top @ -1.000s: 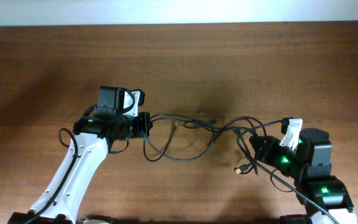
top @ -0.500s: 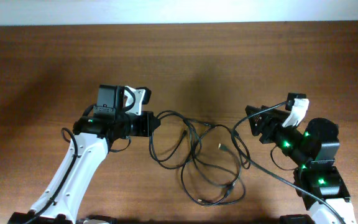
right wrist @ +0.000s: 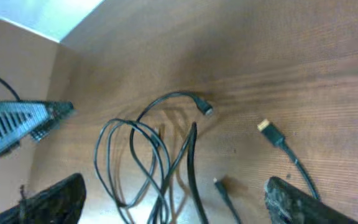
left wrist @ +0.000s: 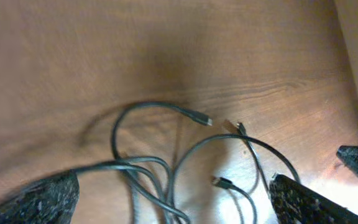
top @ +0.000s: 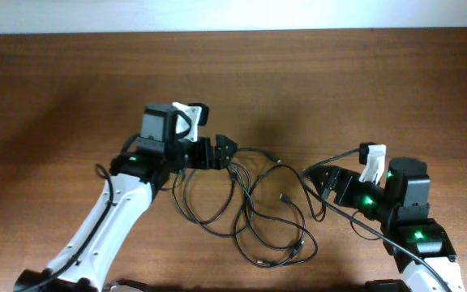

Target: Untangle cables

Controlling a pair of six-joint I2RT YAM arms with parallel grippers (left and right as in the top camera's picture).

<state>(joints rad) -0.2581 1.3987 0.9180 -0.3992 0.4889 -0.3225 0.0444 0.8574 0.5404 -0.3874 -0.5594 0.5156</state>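
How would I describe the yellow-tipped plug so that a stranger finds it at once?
On the brown wooden table, look right of the tangled cables in the right wrist view. One plug lies alone there, its cord running off to the lower right. Only it has a bright yellow tip; the others look dark.

Two arms [top: 108, 219] stand at one wooden surface [top: 339, 81], each with one hand: a left hand [top: 221, 150] and a right hand [top: 319, 180]. One tangle of thin black cables [top: 254, 215] lies between them, its strands too overlapped to count. Three plug ends [right wrist: 205, 109] show clearly.
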